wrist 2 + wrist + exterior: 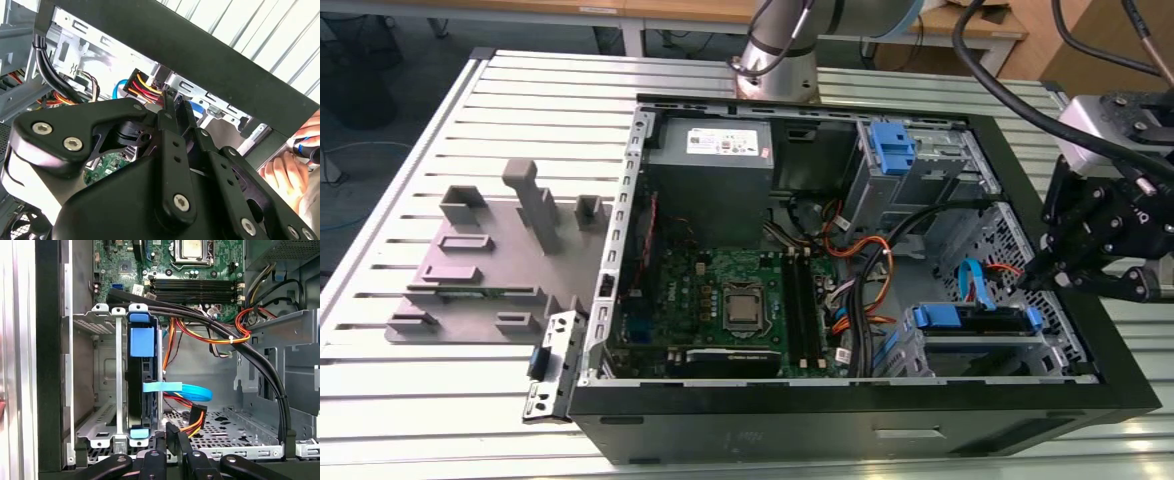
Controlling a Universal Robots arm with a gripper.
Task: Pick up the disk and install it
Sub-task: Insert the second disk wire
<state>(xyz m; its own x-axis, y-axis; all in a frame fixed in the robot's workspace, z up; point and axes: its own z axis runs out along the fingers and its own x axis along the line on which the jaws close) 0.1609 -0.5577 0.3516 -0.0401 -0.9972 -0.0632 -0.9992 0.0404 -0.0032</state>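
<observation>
Disk: the flat black hard drive in its blue plastic carrier stands edge-on inside the grey sheet-metal drive cage. In the exterior view this is the case corner at the right.
Seating: we judge the disk fully seated, since its blue end tab sits about level with the cage's front edge. Pick-up and insertion look done.
Cables: a light-blue flat cable runs past the disk, and a black plug on red, yellow and black wires hangs near it. We cannot tell whether either is connected.
Claw: the black claw is slightly open and empty and hovers just outside the cage opening, apart from the disk.
Case: the open black computer tower lies on its side on the slatted aluminium surface.
Left: in our judgement, little remains beyond any cabling.
Bystander: a person's hand holds a blue-handled tool beside the case rim.
</observation>
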